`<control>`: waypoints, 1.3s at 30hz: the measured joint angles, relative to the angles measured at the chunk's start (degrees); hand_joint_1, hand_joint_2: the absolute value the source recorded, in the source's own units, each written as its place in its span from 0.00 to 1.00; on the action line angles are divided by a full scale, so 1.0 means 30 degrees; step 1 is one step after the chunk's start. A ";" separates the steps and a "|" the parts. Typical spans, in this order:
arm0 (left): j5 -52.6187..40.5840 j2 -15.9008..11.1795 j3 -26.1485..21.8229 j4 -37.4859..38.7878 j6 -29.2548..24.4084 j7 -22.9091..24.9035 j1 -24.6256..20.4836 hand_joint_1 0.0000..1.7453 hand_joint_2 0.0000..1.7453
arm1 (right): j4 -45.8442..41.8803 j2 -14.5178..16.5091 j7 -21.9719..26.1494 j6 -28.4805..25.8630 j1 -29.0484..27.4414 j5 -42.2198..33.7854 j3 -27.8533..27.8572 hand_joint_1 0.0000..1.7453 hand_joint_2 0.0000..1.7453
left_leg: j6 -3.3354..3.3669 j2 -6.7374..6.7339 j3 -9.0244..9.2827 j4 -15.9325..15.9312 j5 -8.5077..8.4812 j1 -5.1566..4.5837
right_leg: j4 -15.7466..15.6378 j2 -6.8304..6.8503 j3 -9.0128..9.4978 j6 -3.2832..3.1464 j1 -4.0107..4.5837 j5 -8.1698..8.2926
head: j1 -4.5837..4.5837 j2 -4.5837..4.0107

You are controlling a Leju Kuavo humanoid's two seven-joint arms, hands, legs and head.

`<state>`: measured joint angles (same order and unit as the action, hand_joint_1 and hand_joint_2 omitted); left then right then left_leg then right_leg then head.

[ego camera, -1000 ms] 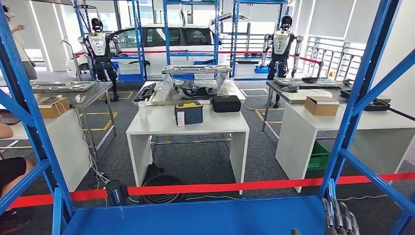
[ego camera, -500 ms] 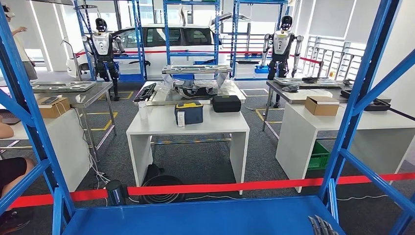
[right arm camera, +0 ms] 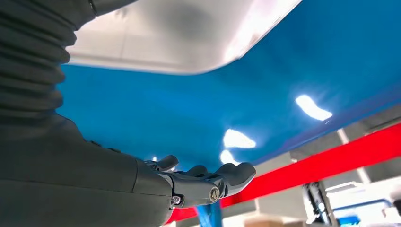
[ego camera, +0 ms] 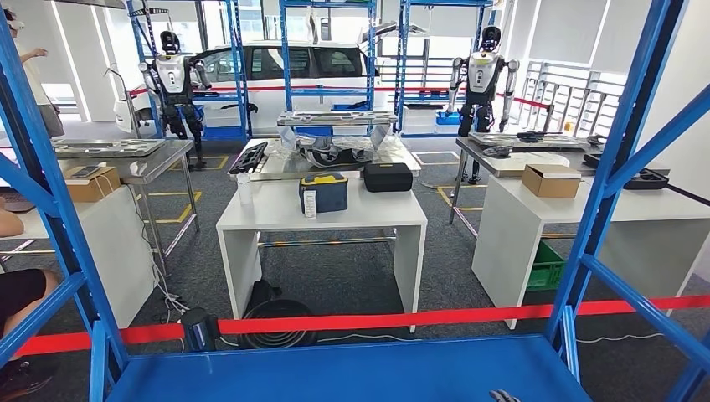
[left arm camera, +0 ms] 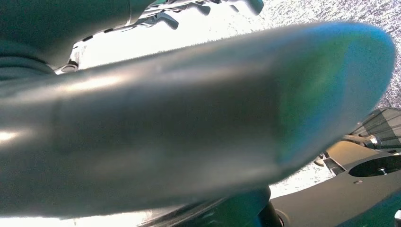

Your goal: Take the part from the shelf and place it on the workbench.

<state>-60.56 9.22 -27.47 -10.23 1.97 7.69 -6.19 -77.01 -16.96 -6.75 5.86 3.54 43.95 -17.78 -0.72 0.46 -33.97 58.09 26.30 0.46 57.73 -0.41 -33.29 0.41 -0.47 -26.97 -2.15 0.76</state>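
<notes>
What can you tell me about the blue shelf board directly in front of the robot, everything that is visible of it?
The blue shelf board is a flat, smooth panel, apparently painted metal, glossy enough to reflect lights in the right wrist view. It lies level across the bottom of the head view, between blue uprights and diagonal braces. A pale, rounded-edged object lies flat against it in the right wrist view. The right hand is close by with fingers extended; contact cannot be judged.

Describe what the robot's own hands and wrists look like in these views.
The right hand has dark grey, glossy, rounded fingers with a small round silver fastener at a knuckle. Behind it sits a matte grey ribbed wrist cover leading into a smooth grey shell. The left hand shows dark, slim fingers against bright glare, behind a blurred smooth grey casing.
</notes>
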 joint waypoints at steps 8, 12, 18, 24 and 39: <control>-0.0013 0.0000 0.0000 0.0000 0.0000 -0.0007 -0.0003 0.00 0.00 | 0.0537 0.0219 -0.0002 0.0018 0.0426 -0.0058 -0.0506 0.00 1.00 | -0.0002 0.0009 0.0000 -0.0002 -0.0001 0.0000 | 0.0001 0.0002 0.0000 0.0000 0.0000 -0.0001 | -0.0004 0.0000; -0.0017 0.0000 -0.0007 0.0000 0.0000 -0.0004 -0.0007 0.00 0.00 | 0.0946 0.0359 0.0031 -0.0194 0.0709 -0.0076 -0.0909 0.00 1.00 | -0.0002 0.0011 -0.0002 -0.0002 0.0000 -0.0001 | 0.0001 0.0002 0.0001 0.0000 -0.0002 -0.0002 | 0.0000 0.0002; -0.0066 0.0002 -0.0066 0.0000 -0.0002 -0.0036 -0.0005 0.00 0.00 | 0.0326 0.0623 0.0128 -0.1620 0.0858 0.0718 -0.1455 0.00 1.00 | -0.0003 0.0006 0.0002 -0.0007 -0.0001 0.0001 | 0.0003 0.0003 0.0001 -0.0001 0.0001 -0.0002 | 0.0002 0.0002; -0.0075 0.0022 -0.0264 0.0000 -0.0007 -0.0029 -0.0012 0.00 0.00 | -0.1039 0.1215 0.0002 -0.1667 0.1026 0.1359 -0.2551 0.00 1.00 | -0.0008 0.0007 0.0019 -0.0018 -0.0003 0.0004 | 0.0007 0.0001 0.0005 -0.0011 0.0003 -0.0009 | -0.0004 0.0000; -0.0113 0.0026 -0.0339 0.0000 -0.0031 -0.0009 -0.0020 0.00 0.00 | -0.1459 0.1635 0.0253 -0.1306 0.1391 0.1133 -0.3411 0.00 1.00 | -0.0010 -0.0001 0.0018 -0.0020 -0.0003 0.0003 | 0.0010 0.0001 0.0001 -0.0015 0.0003 -0.0011 | 0.0000 0.0002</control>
<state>-60.90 9.30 -28.49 -10.23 1.87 7.67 -6.25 -81.38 -12.06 -5.99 1.94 7.71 47.35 -28.01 -0.74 0.45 -33.91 58.03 26.29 0.47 57.76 -0.41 -33.29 0.37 -0.46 -27.01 -2.15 0.76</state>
